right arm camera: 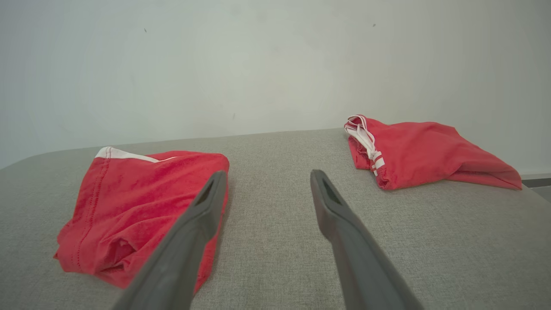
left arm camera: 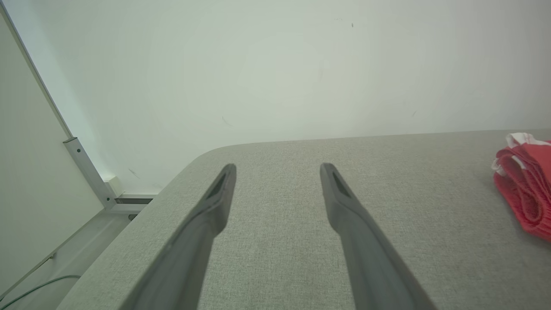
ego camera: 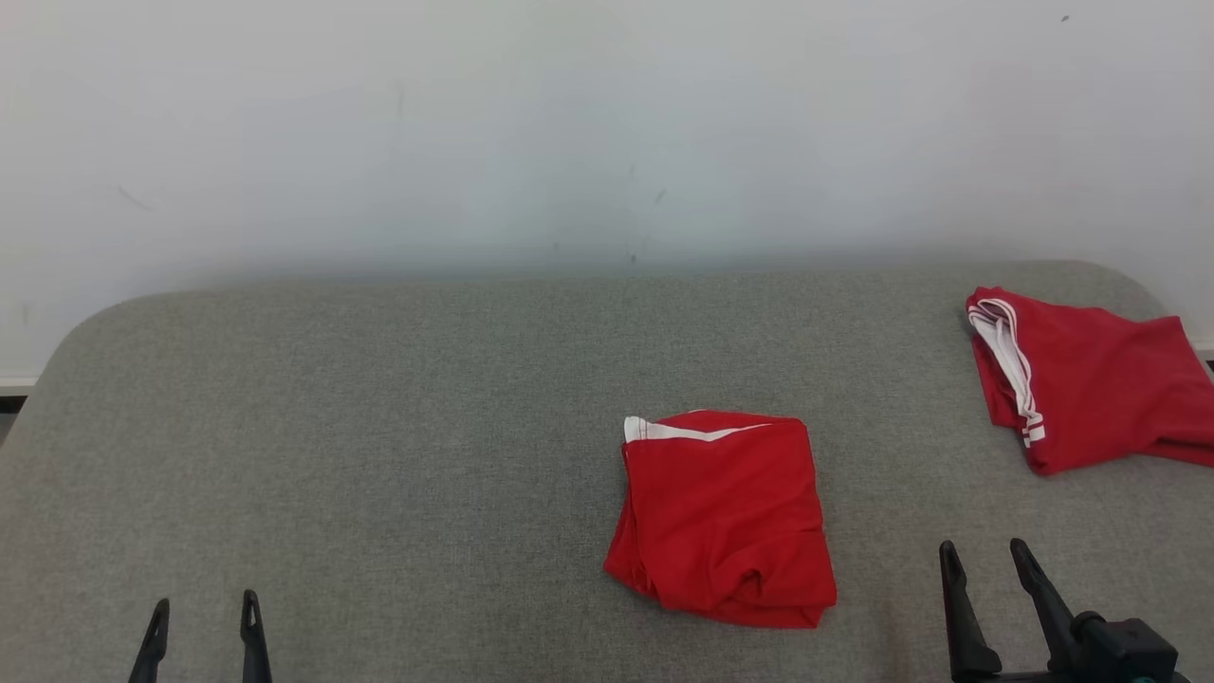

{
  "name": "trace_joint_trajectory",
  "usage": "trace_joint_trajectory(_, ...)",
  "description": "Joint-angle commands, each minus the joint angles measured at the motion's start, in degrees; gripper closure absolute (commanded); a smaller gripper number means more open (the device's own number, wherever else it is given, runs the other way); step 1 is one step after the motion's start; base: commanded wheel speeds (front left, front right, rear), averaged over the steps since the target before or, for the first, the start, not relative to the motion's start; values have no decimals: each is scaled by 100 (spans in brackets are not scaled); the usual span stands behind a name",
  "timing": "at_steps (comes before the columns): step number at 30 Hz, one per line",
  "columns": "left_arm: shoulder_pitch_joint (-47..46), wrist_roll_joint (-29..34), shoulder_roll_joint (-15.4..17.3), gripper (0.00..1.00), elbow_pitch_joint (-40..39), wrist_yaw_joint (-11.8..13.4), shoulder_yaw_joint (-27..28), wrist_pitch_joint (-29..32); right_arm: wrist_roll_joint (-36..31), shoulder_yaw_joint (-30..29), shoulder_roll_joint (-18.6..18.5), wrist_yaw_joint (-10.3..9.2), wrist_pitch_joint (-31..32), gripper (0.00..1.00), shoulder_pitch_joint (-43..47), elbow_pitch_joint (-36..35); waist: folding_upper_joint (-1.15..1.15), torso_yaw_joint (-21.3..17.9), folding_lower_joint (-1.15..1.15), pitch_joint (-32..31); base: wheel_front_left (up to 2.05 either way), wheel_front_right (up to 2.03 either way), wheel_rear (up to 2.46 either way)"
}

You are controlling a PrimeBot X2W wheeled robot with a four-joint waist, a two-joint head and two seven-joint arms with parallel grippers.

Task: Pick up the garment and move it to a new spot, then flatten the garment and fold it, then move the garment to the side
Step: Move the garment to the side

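A folded red garment (ego camera: 726, 517), white band along its far edge, lies as a rough square on a grey fabric-covered counter (ego camera: 379, 427) with rounded far corners. Its near edge bunches into soft rolls where the layers meet. Behind the garment, a plain pale wall (ego camera: 569, 123) with a few faint scuffs rises from the counter's back edge.

Two red garments are on the surface. The second red garment (ego camera: 1091, 379), white-striped at its trim and more loosely laid, sits well apart from the folded one, to its far right, close to the counter's right corner.

Two grippers are over the counter's front, each with two long dark fingers. The right gripper (ego camera: 982, 545) is near the folded garment, to its right and towards the front, not touching it; its jaws are spread apart and hold nothing. In the right wrist view one of its fingers (right arm camera: 206, 206) crosses in front of the garment's right edge and hides part of it. The left gripper (ego camera: 207, 599) is well to the garment's left, over bare fabric, jaws likewise parted and empty.

In the left wrist view, further left of the garment and beyond the counter's corner, a pale panel with a metal strut (left arm camera: 86, 170) meets the wall, and a thin green cable (left arm camera: 43, 286) lies on the floor.
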Motion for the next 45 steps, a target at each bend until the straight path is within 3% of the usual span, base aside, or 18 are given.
trace_joint_trajectory(1, 72, -27, -14, 0, -19, 2, 18, -14, 16, 5, 27, -1, -16, 0, -30, 13, 0, 7, 0, 0, 0, 0, 0)
trace_joint_trajectory(25, 19, 96, 57, 0, 110, -150, -156, -14, -32, 34, -14, -1, 104, 0, -28, 94, 0, 37, 0, 14, 0, 0, 0)
trace_joint_trajectory(34, -15, 85, 27, 0, 121, -166, -198, -15, 31, 318, -168, -1, 252, 0, -283, 166, 0, 102, 0, 26, 0, 0, 0)
trace_joint_trajectory(40, -158, 141, -23, 0, 157, -192, -330, -15, 153, 634, -302, -1, 479, 0, -868, 590, 0, 293, 0, 97, 0, 0, 0)
trace_joint_trajectory(45, -270, 170, -91, 0, 216, -217, -470, -15, 282, 871, -393, -1, 676, 0, -1463, 1456, 0, 500, 0, 164, 0, 0, 0)
